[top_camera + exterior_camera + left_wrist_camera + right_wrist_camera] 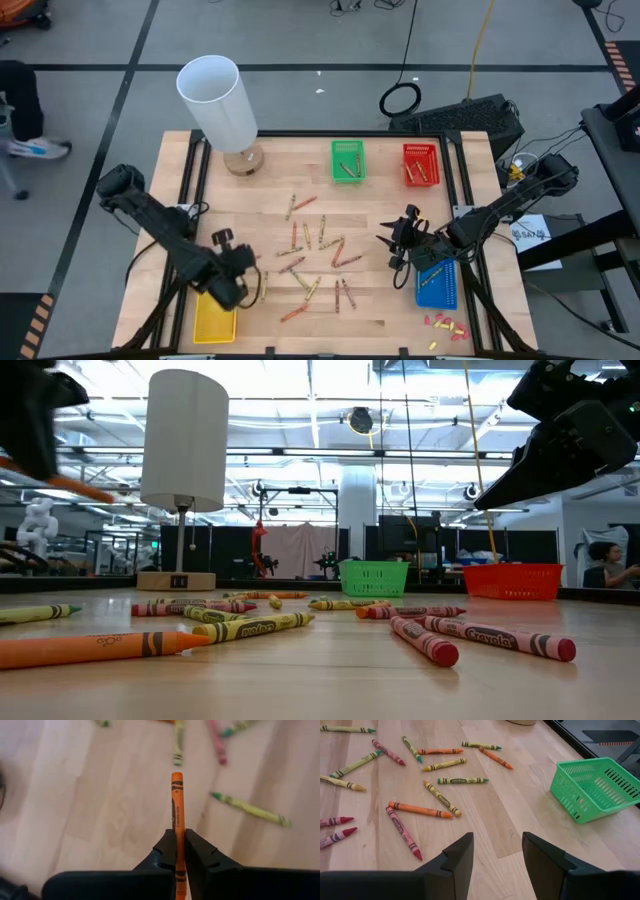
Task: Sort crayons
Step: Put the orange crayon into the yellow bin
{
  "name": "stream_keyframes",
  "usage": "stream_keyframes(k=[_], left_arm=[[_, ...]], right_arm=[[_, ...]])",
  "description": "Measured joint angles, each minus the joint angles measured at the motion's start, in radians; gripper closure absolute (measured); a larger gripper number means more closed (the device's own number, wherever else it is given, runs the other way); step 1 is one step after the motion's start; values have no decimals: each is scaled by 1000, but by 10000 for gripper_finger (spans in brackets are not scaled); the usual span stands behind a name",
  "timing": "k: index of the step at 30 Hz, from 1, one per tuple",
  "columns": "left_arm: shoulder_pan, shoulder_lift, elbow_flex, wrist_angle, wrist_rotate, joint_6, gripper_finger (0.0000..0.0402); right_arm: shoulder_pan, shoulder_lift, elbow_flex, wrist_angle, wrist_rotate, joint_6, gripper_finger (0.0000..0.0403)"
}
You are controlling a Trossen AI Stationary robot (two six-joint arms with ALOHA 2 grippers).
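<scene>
Left gripper (176,851), at the tabletop's (380,300) near-left just beyond the yellow basket (214,322): fingers pinching one orange crayon (177,815), held off the wood. Centre: loose crayons (310,255) scattered flat across the tabletop, red, orange, yellow-green. Far side: green basket (348,161), then red basket (421,165), each holding a few crayons. Right gripper (497,852), beside the blue basket (437,281): fingers spread, empty, raised above bare wood.

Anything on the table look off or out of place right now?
One oddity: a lamp stands at the table's far left corner, unrelated to the crayons and baskets. Small red and yellow bits also lie loose near the blue basket.
</scene>
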Motion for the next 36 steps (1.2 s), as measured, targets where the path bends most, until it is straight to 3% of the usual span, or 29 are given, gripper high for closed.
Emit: stream_keyframes(k=[7, 24, 36], left_arm=[[-96, 0, 0, 2, 16, -64, 387], [-279, 0, 0, 15, 193, -688, 387], [-403, 9, 0, 113, 169, -944, 387]], right_arm=[[0, 0, 0, 2, 0, 0, 248], [0, 0, 0, 2, 0, 1, 248], [0, 0, 0, 2, 0, 5, 248]])
